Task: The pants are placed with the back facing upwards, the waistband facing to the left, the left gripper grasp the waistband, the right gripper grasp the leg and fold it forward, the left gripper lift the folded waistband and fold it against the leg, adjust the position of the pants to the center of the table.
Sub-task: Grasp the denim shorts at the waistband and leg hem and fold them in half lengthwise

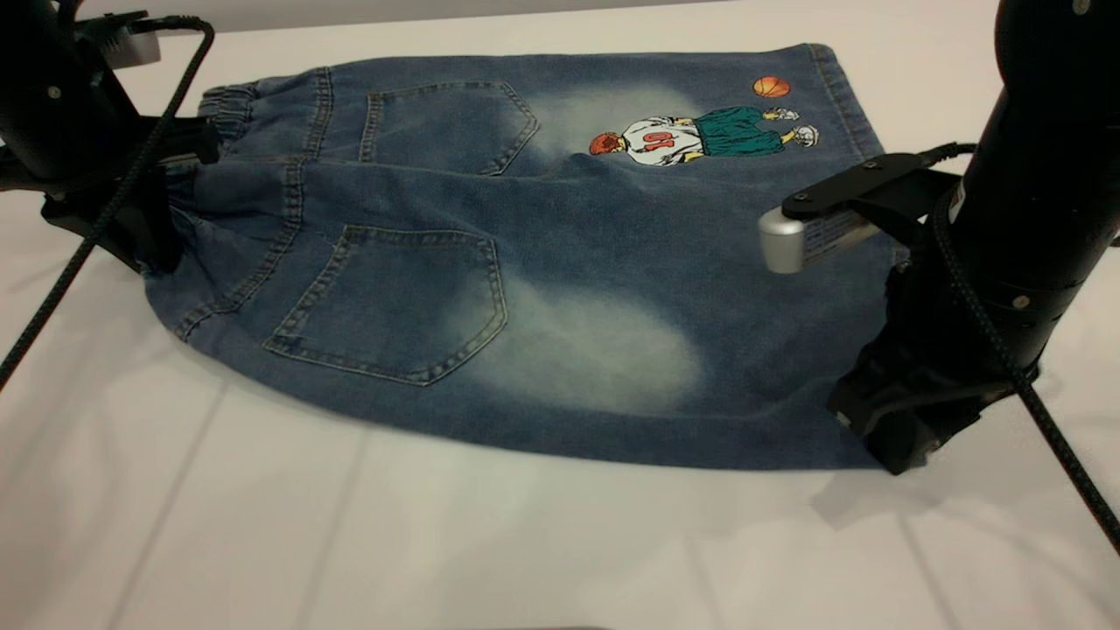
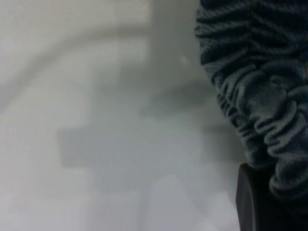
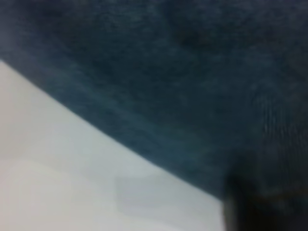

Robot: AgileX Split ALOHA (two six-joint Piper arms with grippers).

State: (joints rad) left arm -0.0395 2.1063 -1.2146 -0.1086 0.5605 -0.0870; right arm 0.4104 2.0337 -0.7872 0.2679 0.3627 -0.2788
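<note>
1. The pants (image 1: 525,262) lie back side up on the table (image 1: 350,542), waistband (image 1: 229,109) at the left, two back pockets showing.
2. The left gripper (image 1: 157,236) is down at the near part of the waistband. The left wrist view shows the puckered elastic bunched against one dark finger (image 2: 250,202), so it appears to have hold of the band, but the fingers are mostly hidden and I cannot tell how far closed they are.
3. The right gripper (image 1: 901,429) sits at the hem of the plain leg (image 1: 595,350), at its near right corner. The right wrist view shows only denim close up over the table edge line; I cannot tell whether the fingers are clamped on the cloth.
4. The near edge of the pants curves and casts a shadow, so it looks slightly raised off the table between the two grippers. I judge the first fold, the near leg over the leg with the cartoon print (image 1: 700,136), is only starting.
5. Left to do: finish that fold, fold the waistband end onto the leg, then centre the bundle.
6. Nothing else lies on the table. Each arm's black cable (image 1: 114,192) hangs near the cloth and could snag during the lift.
</note>
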